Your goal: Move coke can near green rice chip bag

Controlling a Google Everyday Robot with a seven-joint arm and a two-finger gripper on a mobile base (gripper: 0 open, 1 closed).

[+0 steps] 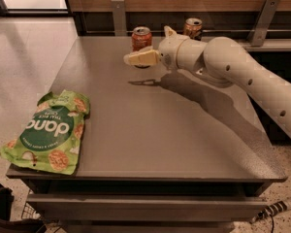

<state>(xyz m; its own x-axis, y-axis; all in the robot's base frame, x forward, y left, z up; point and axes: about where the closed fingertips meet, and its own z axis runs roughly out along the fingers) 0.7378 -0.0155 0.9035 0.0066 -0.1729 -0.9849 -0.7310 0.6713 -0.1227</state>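
Gripper (137, 58) hangs at the table's (155, 135) far edge, right in front of the coke can (141, 36), hiding its lower part. Open or closed? Cannot tell. A tan can (193, 27) stands behind the arm. The chip bag (47, 132) lies flat at the near left corner, well apart from the coke can.

Two cans are in view: one coke can (141, 36) and one tan-gold can (193, 27). There is one green rice chip bag (47, 132) and one table (155, 135). One arm (242, 72) carries one gripper (134, 58), which hangs just in front of the coke can. Two metal brackets (119, 16) show behind.
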